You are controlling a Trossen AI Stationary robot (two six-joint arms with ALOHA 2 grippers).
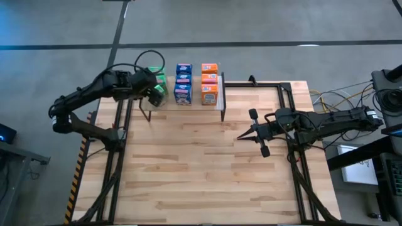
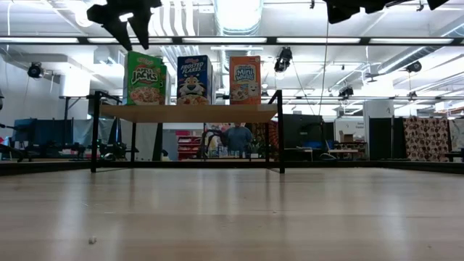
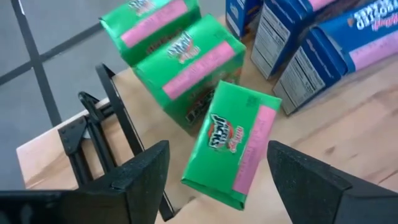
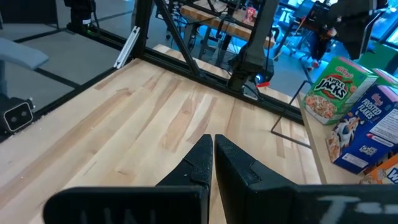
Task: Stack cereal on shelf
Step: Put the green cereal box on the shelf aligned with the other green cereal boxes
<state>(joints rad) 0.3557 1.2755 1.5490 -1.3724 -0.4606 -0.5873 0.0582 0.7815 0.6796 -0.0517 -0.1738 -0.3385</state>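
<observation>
Cereal boxes (image 1: pixel 183 83) grouped on shelf (image 1: pixel 220 100), upper centre of high view: green, blue, orange rows. Last green box (image 3: pixel 233 144) tilted between part-open left end effector (image 3: pixel 217 180), seemingly unheld. Nearly finished, judging so. Right end effector (image 4: pixel 212 163) closed, empty, over desk (image 1: pixel 207 169).

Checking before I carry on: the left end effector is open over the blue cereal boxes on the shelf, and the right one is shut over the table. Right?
Not quite. The left wrist view shows the left end effector open over the green cereal boxes, not the blue ones. The rest holds: they stand on the shelf, and the right end effector is shut over the table.
</observation>
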